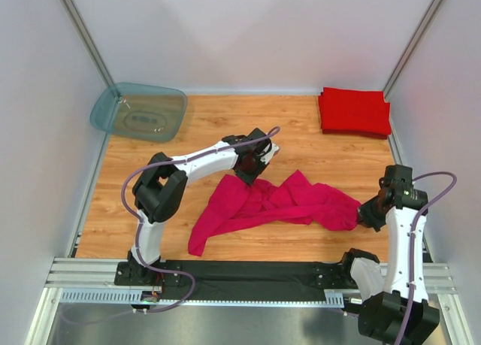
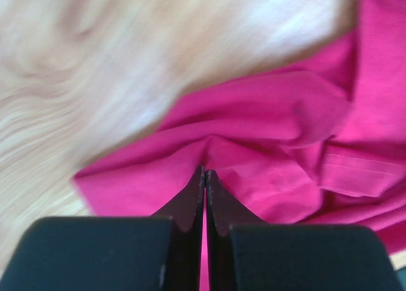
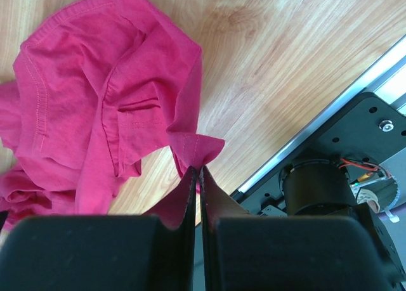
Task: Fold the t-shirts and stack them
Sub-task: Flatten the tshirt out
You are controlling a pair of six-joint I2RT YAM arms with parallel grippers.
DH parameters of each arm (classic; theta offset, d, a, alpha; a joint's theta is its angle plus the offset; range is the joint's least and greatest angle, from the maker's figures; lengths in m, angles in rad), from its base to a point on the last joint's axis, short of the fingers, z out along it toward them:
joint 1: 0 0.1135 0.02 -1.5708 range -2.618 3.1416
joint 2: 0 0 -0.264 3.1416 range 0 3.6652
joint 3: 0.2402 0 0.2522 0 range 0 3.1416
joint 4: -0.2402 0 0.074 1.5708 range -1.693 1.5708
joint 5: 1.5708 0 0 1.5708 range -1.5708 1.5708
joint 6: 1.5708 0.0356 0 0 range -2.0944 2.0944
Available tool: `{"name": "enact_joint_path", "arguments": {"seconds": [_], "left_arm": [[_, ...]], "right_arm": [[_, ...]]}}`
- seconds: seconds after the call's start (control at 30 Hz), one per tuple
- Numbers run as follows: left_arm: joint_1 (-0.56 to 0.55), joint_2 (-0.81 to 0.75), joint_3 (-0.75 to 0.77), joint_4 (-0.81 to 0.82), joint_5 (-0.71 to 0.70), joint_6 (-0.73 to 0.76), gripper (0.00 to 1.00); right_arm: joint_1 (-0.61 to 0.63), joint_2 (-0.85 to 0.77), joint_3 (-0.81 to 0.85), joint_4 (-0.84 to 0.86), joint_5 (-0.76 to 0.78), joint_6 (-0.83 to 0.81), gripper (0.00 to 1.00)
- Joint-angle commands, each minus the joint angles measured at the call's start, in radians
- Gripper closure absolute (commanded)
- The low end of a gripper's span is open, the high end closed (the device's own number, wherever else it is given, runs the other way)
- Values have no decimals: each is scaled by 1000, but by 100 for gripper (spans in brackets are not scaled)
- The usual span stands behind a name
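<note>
pinching a pink shirt at both ends

a light wooden tabletop (image 1: 316,153) sits boxed in by plain pale walls (image 1: 248,29), with an aluminium rail (image 1: 90,273) along its near edge. the magenta t-shirt (image 1: 270,202) lies crumpled across the near middle of the boards, strung loosely between the two arms. from overhead the grips are hard to read. the wrist cameras settle it: the left gripper (image 2: 204,172) has its black fingers pressed together on a fold at the shirt's far-left edge, and the right gripper (image 3: 197,170) is clamped on a bunched corner at the right end, close to the rail. hem stitching (image 3: 41,107) shows from both wrists. only the overhead view takes in the far corners: folded red t-shirts (image 1: 353,112) stacked at the right, and a translucent blue-grey tub (image 1: 139,112) at the left, apart from all the cloth.
</note>
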Motion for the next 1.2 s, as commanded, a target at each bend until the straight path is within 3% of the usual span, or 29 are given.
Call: {"name": "enact_joint_path", "arguments": {"seconds": [0.0, 0.1, 0.2, 0.4, 0.5, 0.57, 0.6, 0.63, 0.73, 0.93, 1.17], "left_arm": [[5, -89, 98, -99, -219, -55, 100], [72, -219, 77, -205, -298, -203, 100], [254, -354, -51, -293, -299, -349, 100], [512, -539, -403, -256, -198, -443, 100], [563, -575, -481, -267, -207, -464, 99], [577, -600, -503, -288, -233, -474, 91], [583, -611, -506, -288, -241, -469, 84], [594, -620, -509, -287, -240, -463, 66], [598, -654, -494, -240, -197, -379, 51], [598, -672, -529, -59, 108, -196, 46], [600, -406, -332, -120, 109, -36, 45]], "right_arm": [[4, 10, 57, 7, 31, -29, 100], [4, 33, 112, -37, 121, -43, 100], [4, 41, 147, -43, 132, -44, 100], [7, 59, 138, 27, -12, -11, 100], [17, 64, 110, 81, -106, 9, 100], [23, 67, 103, 95, -118, 14, 100], [27, 68, 101, 99, -120, 14, 100], [27, 70, 100, 102, -120, 11, 100], [31, 84, 95, 101, -115, 8, 100], [31, 96, 90, 105, -115, 2, 100], [34, 79, 49, 128, -129, 15, 100]]}}
